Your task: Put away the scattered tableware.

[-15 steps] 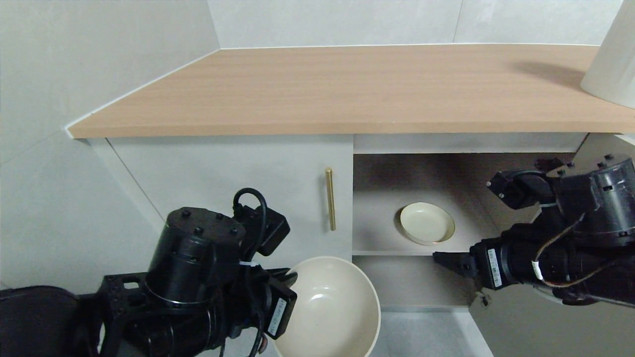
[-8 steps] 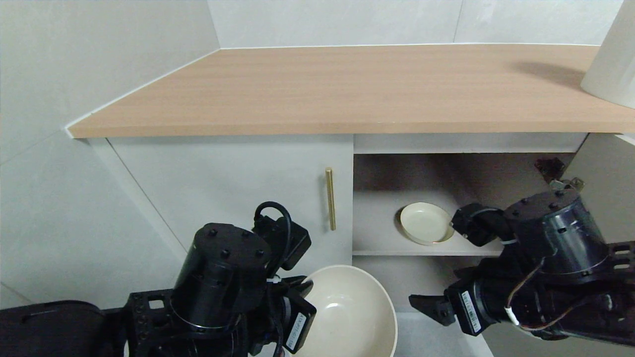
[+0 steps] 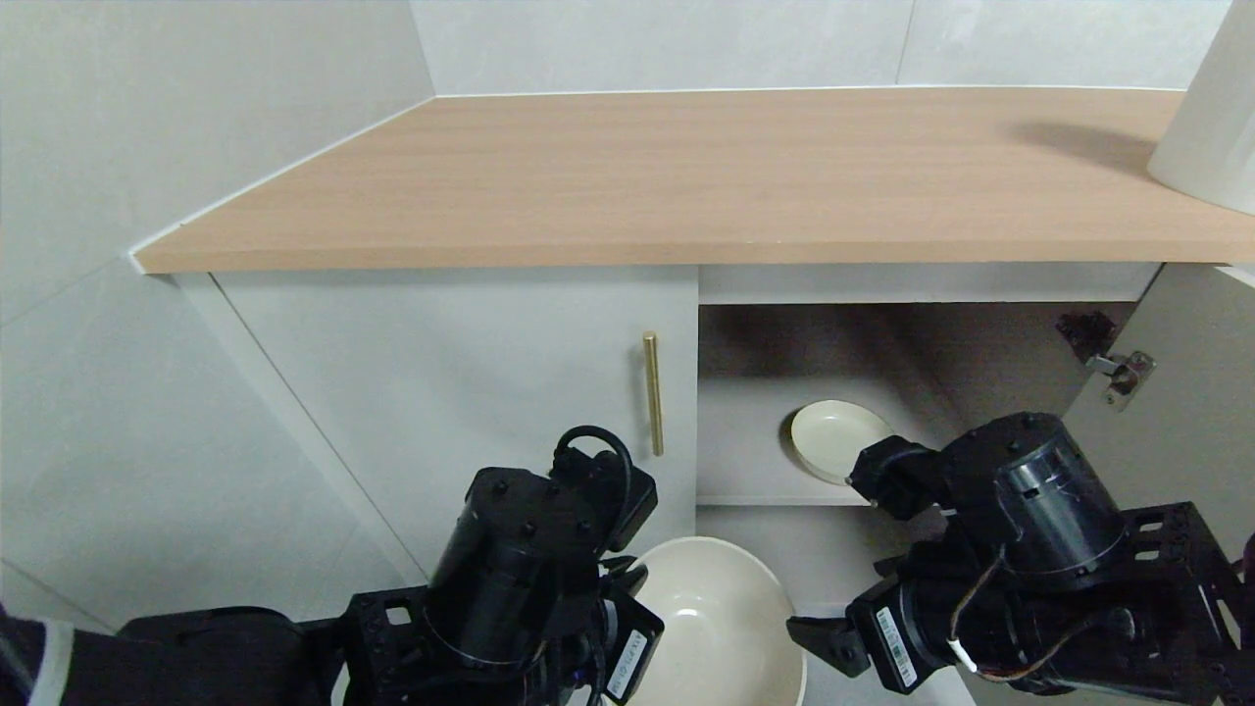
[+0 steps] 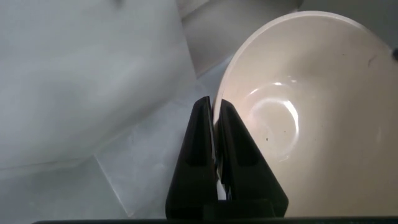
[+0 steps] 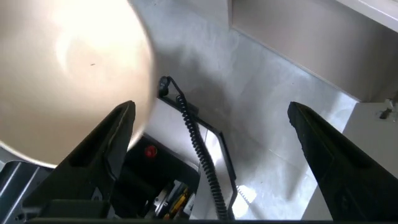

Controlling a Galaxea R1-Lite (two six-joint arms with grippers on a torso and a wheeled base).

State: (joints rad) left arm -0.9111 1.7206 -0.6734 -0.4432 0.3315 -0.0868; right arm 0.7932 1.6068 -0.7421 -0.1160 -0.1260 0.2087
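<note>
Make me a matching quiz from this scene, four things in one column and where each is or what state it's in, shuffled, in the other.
Column one:
1. big bowl
2. small dish
3. gold handle
4. right gripper

Column two:
A. open, with nothing between its fingers
B. lying on the shelf inside the open cabinet
C. fixed upright on the closed door
D. pinched by its rim in the left gripper

Pairs: 1-D, 2-B, 3-C, 4-A
</note>
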